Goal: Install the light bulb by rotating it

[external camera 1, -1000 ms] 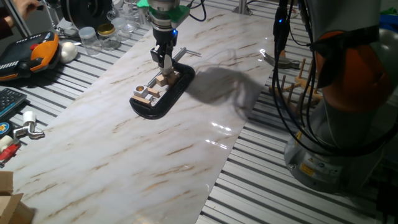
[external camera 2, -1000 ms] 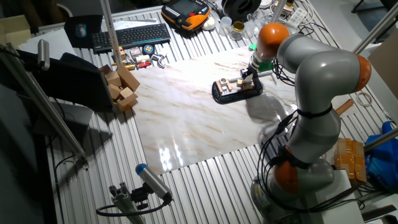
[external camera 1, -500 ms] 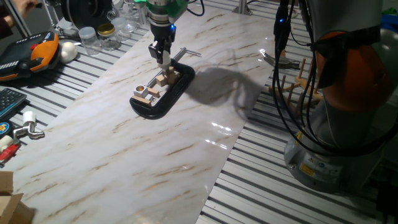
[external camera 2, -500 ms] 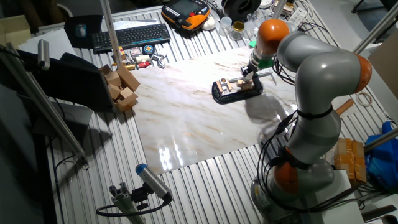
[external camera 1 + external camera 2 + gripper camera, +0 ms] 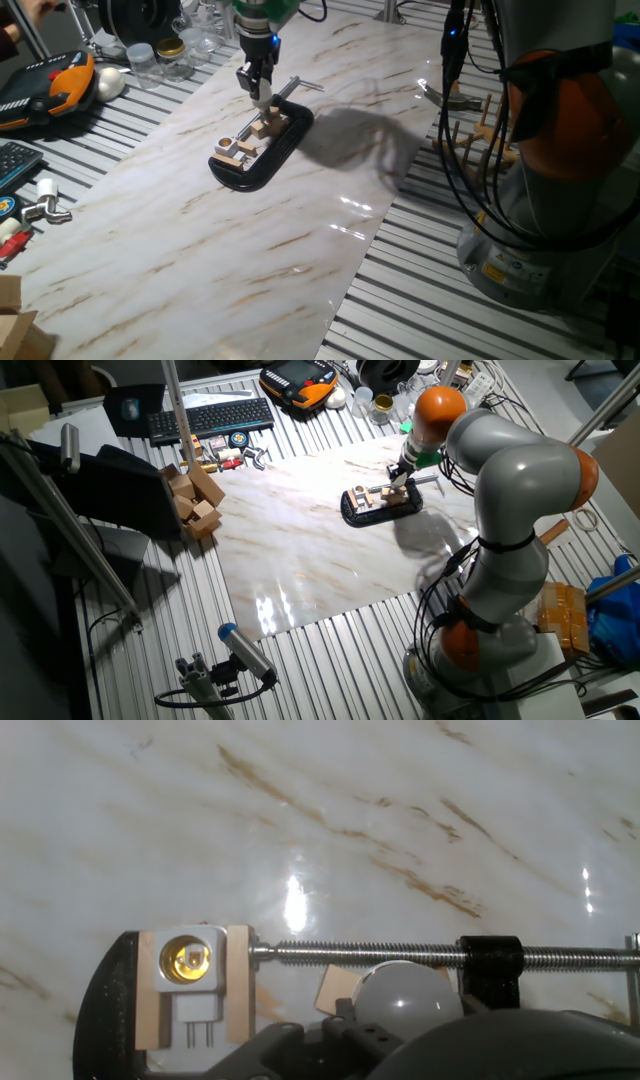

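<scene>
1. In one fixed view the gripper [image 5: 262, 97] hangs in the upper middle of the frame, just above the right end of the black clamp [image 5: 262, 148], which lies on the marble board [image 5: 200, 250].
2. Its fingers are pinched on the light bulb [image 5: 264, 100], a small white shape between the tips; it is held clear of the wooden blocks [image 5: 266, 126] in the clamp.
3. In the hand view the light bulb [image 5: 405, 992] shows as a frosted white dome at the lower middle of the frame, partly hidden by the dark hand body below it.
4. The white socket [image 5: 190, 960], brass contact visible inside, sits at the lower left, held between two wood pieces.
5. The clamp's threaded screw [image 5: 380, 954] runs rightward from the socket, passing just above the bulb.
6. In the other fixed view the gripper [image 5: 398, 478] is at the upper right, over the black clamp [image 5: 380, 506].
</scene>
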You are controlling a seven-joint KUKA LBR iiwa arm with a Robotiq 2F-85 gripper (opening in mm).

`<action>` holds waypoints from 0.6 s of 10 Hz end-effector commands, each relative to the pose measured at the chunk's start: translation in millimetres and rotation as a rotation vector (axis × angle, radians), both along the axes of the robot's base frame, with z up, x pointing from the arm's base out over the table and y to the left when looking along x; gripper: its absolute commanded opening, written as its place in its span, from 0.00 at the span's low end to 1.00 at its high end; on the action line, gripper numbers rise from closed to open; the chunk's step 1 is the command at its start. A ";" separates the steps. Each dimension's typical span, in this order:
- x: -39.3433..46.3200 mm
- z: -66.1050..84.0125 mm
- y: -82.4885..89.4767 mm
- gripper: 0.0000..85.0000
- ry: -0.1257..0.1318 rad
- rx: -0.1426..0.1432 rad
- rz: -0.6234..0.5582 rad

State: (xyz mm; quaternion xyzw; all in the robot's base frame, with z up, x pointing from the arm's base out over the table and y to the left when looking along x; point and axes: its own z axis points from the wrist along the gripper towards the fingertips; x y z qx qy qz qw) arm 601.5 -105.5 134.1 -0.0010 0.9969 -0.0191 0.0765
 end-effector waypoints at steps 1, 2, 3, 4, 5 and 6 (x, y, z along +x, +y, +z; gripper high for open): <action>0.9 2.9 2.3 0.00 0.006 0.002 0.003; 1.8 6.7 5.4 0.00 0.007 0.002 0.003; 2.9 10.8 9.5 0.00 0.009 0.000 0.004; 4.0 13.7 13.5 0.00 0.012 -0.002 0.006; 4.8 16.1 18.2 0.00 0.013 -0.002 0.007; 5.5 18.8 23.4 0.00 0.015 -0.002 0.009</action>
